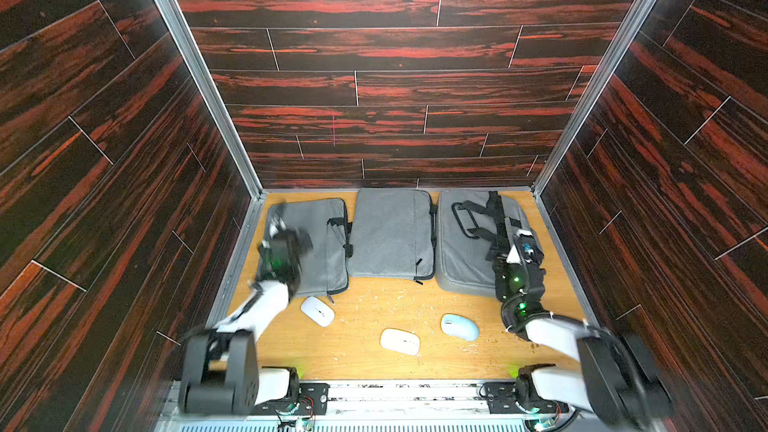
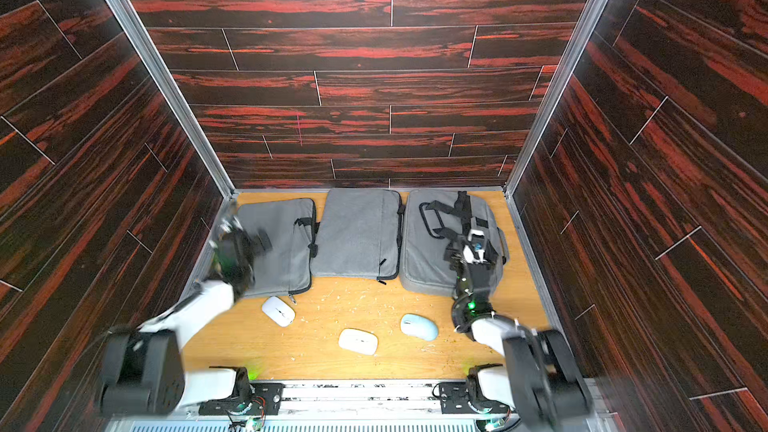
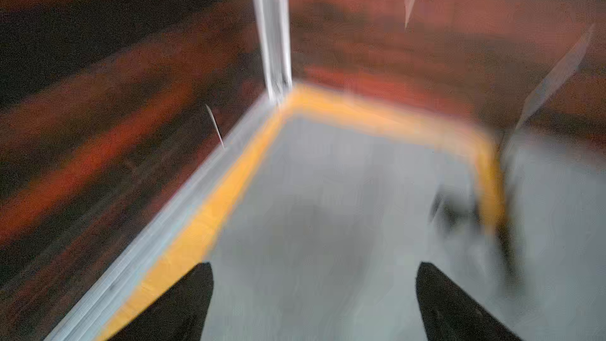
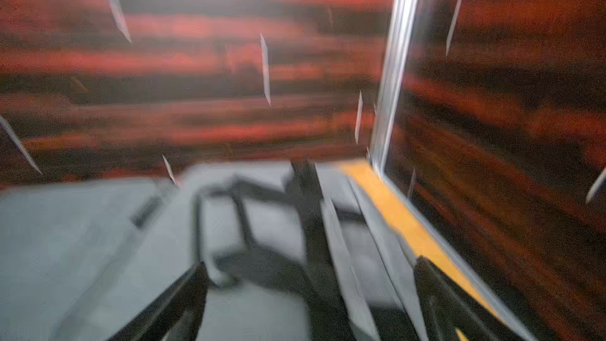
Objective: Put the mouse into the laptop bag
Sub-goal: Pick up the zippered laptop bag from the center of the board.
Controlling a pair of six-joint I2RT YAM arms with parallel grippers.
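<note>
While both grippers gape empty, the left gripper (image 3: 313, 267) over the left laptop bag (image 1: 320, 268), the right gripper (image 4: 311, 262) over the right laptop bag (image 1: 461, 263), we judge the white mouse (image 1: 317, 311) by the left bag's near edge light, rigid, slick; we would pinch its long sides.

The left arm (image 1: 266, 305) and right arm (image 1: 552, 330) both reach forward from their bases, elbows raised, with the left blurred. The left gripper (image 3: 313, 267) angles slightly downward and the right gripper (image 4: 311, 263) points level, both jaws spread wide.
</note>
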